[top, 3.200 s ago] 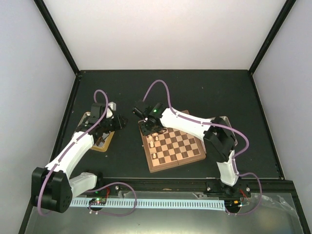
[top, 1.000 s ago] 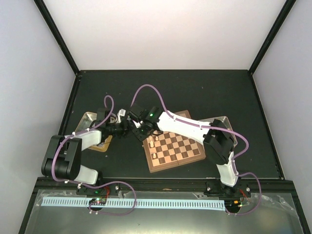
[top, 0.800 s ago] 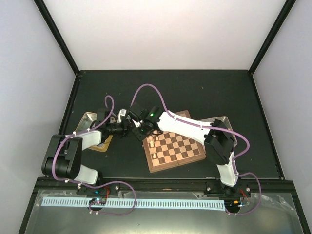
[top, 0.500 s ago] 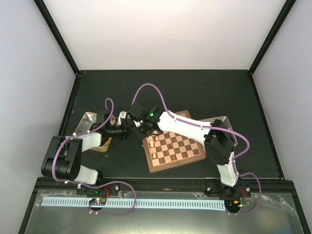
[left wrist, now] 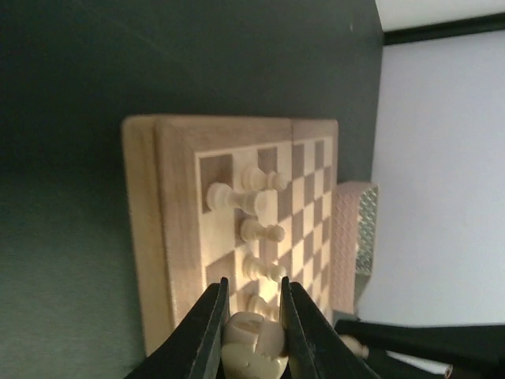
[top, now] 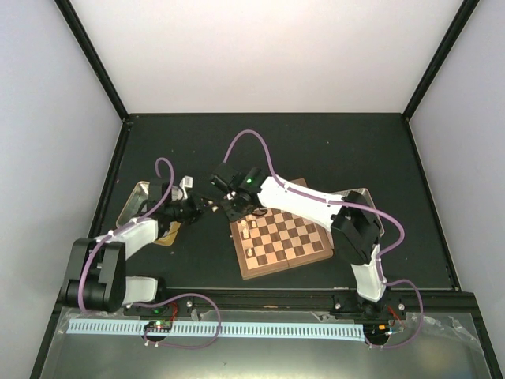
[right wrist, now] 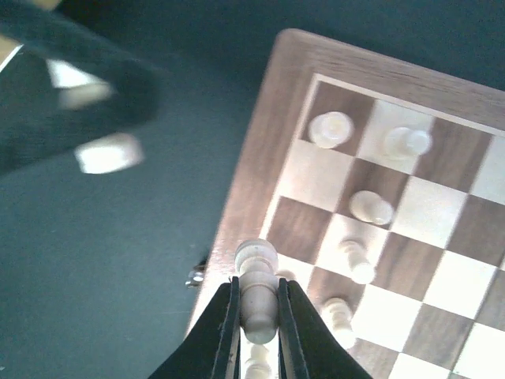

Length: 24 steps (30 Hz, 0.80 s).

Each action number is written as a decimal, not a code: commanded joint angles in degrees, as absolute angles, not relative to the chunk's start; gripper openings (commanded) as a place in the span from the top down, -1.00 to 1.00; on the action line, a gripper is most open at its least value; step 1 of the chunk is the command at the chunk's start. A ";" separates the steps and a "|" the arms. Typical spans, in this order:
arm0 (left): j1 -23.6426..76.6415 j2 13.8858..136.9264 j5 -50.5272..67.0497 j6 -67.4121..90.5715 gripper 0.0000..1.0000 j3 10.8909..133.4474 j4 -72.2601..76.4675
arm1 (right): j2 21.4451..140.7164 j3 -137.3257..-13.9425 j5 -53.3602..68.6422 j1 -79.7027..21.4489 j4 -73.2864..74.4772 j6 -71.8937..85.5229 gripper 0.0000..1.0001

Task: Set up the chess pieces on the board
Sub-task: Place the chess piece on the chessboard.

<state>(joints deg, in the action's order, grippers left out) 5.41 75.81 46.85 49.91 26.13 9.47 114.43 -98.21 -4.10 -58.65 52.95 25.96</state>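
The board (top: 284,241) lies at table centre, with several pale chess pieces (top: 247,234) standing along its left edge. My left gripper (top: 207,207) hovers left of the board's far-left corner. In its wrist view the left gripper (left wrist: 251,296) is shut on a pale tan piece (left wrist: 252,347), with the board (left wrist: 177,237) and its pale pieces (left wrist: 237,196) ahead. My right gripper (top: 231,209) is over the board's left rim. In its wrist view the right gripper (right wrist: 258,286) is shut on a pale tan piece (right wrist: 256,260) above the rim (right wrist: 252,158), near standing pieces (right wrist: 369,207).
A metal tray (top: 139,193) and a gold tin (top: 167,234) lie at the left under the left arm. A metal tray (top: 360,194) sits right of the board, behind the right arm. The two grippers are close together; the left one shows blurred in the right wrist view (right wrist: 95,103).
The two grippers had drawn tip to tip left of the board. Now the right gripper has moved back right over the board's rim, and the left arm has shifted slightly.
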 commanded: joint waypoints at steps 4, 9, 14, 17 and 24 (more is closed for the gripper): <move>3.93 70.50 37.46 43.31 0.88 28.31 -0.98 | 118.56 -101.01 -7.62 -56.60 56.90 28.22 0.94; 3.95 70.90 37.91 43.21 0.88 27.95 -0.76 | 120.91 -102.70 -8.07 -56.60 57.84 28.71 0.93; 3.95 71.32 38.42 42.90 0.88 28.04 -0.55 | 122.63 -104.32 -7.67 -56.60 58.15 28.43 0.92; 3.94 71.42 38.52 42.75 0.88 27.95 -0.59 | 123.27 -104.76 -7.45 -56.60 58.43 28.17 0.91; 3.94 71.61 38.67 42.52 0.88 27.86 -0.62 | 123.72 -104.52 -6.94 -56.56 59.57 27.93 0.88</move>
<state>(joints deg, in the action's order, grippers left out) 4.45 71.24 38.76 43.51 26.44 -0.47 122.96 -103.18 -6.52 -56.51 58.24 27.81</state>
